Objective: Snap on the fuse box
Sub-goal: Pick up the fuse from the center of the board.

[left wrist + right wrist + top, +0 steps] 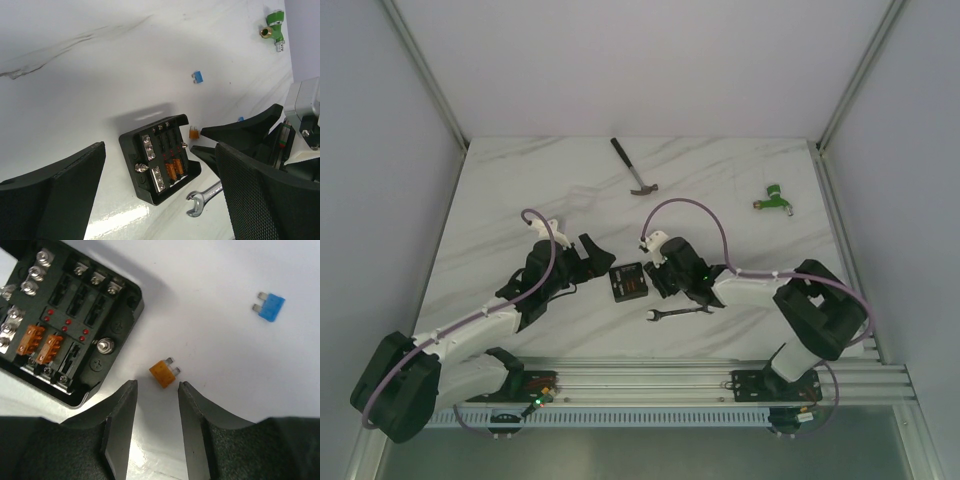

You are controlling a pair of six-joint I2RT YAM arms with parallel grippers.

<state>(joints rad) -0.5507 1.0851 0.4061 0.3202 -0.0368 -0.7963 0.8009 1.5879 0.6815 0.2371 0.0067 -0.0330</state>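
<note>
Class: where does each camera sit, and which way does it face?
Top external: above and behind, facing down at the white marbled table; left arm, right arm show.
Left wrist: faces the small square black plastic fuse box, framed by the left hand.
Right wrist: faces a small loose orange fuse just beyond the right hand.
Both wrist views share the fuse box and orange fuse.

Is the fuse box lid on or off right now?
Off. The fuse box lies open-topped, its two orange fuses exposed; the clear lid lies on the table behind it, to the left.
</note>
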